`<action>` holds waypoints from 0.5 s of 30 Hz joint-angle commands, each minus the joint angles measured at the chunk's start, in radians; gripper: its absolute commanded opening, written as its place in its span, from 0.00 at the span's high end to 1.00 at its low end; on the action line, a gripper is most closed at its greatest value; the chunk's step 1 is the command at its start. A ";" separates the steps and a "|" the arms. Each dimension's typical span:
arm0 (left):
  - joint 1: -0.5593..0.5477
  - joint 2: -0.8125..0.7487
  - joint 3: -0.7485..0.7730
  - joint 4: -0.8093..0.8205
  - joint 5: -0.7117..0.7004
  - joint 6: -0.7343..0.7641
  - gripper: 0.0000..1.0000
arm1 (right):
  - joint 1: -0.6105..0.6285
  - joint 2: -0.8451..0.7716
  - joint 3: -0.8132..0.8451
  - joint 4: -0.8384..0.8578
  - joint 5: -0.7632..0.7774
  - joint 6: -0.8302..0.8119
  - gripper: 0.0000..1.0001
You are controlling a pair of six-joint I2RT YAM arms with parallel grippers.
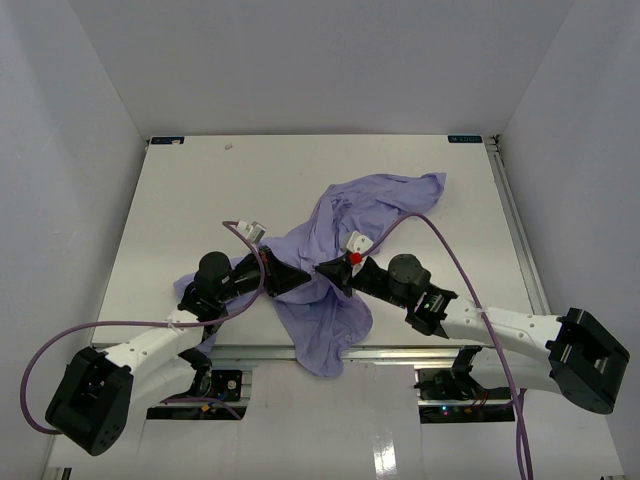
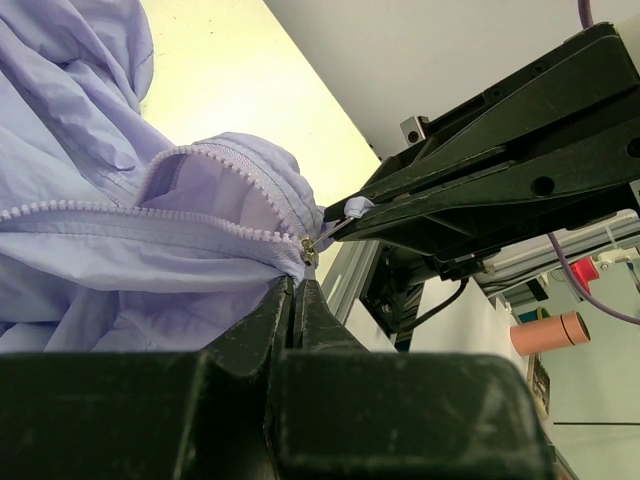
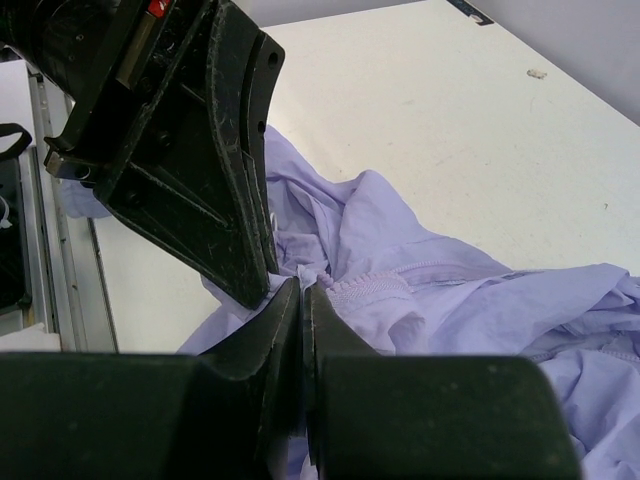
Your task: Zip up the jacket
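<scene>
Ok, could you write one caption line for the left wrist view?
Left end effector clamps the jacket beneath the zipper slider; right end effector pinches the pull tab.

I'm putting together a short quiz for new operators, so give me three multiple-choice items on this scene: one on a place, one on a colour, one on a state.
1. Where does the jacket lie?
A. On the table between the two arms, reaching its near edge
B. Folded in the far left corner
C. On the floor

2. What colour is the jacket?
A. Red
B. Lavender
C. Green

3. How does the right pincer stand?
A. Wide open above the cloth
B. Shut on bare table
C. Shut on the zipper pull

Answers:
1 A: the top view shows the cloth running from mid-table to the near edge.
2 B: all three views show pale purple fabric.
3 C: the left wrist view shows its tips pinching the pull tab.
</scene>
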 commanded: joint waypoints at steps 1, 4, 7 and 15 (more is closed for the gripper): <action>-0.002 -0.019 -0.002 -0.066 0.065 0.007 1.00 | -0.024 0.001 -0.015 0.208 0.095 -0.031 0.92; -0.002 -0.013 -0.007 -0.057 0.068 0.009 1.00 | -0.026 0.018 -0.024 0.237 0.066 -0.032 0.92; -0.002 -0.008 -0.015 -0.043 0.075 0.010 1.00 | -0.027 0.038 -0.016 0.240 0.128 -0.007 0.92; -0.002 -0.020 -0.039 -0.011 0.104 0.024 1.00 | -0.045 0.100 0.007 0.316 0.301 0.052 0.92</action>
